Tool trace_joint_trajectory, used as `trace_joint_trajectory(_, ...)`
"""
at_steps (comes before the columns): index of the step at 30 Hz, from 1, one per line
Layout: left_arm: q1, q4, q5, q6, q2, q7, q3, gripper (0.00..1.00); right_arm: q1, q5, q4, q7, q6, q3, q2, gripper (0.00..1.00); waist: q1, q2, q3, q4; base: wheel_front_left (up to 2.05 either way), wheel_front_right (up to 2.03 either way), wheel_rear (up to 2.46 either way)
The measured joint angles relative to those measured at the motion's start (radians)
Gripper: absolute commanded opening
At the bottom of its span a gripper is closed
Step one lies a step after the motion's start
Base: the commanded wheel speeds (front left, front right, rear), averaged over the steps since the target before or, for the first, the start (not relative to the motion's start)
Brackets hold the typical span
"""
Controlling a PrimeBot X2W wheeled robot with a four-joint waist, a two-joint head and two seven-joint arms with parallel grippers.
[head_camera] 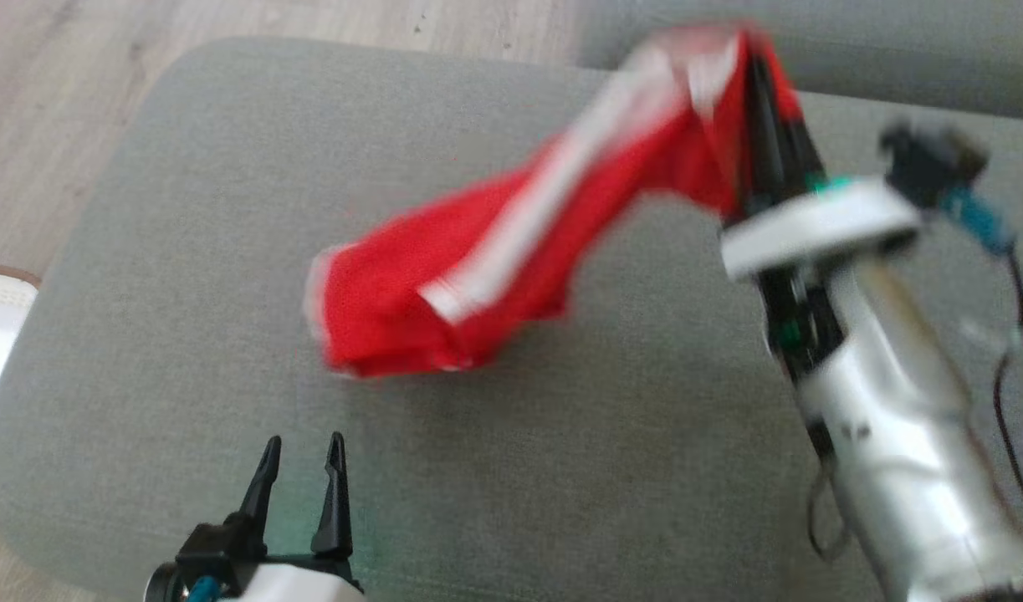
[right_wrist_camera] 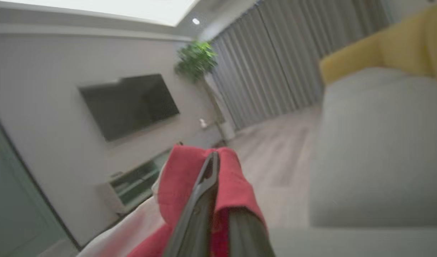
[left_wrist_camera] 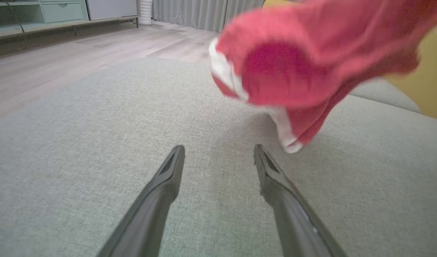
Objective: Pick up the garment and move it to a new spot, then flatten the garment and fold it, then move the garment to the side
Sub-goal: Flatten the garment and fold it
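One garment [head_camera: 444,284] is here, red with white stripes. The grippers are two: one left gripper [head_camera: 304,441] and one right gripper [right_wrist_camera: 212,167]. Each gripper has two fingers [left_wrist_camera: 161,192], so four fingers in total. There are at least two grey cushions [head_camera: 185,251]. In the room behind I count one television [right_wrist_camera: 130,103], one plant [right_wrist_camera: 196,60], one low cabinet [right_wrist_camera: 136,182] and one yellow backrest [right_wrist_camera: 382,50]. The curtain folds [right_wrist_camera: 268,64] are too many and too blurred to count.
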Motion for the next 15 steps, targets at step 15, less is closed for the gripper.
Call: trace_joint_trajectory(15,-0.055,-0.006,-0.001,-0.013,0.000,0.000,-0.012,1.00,0.286,-0.328,0.101,0.002,0.000,-0.295,-0.062,1.00,0.0001,0.0000,0.045,-0.121,0.00,0.00,0.00)
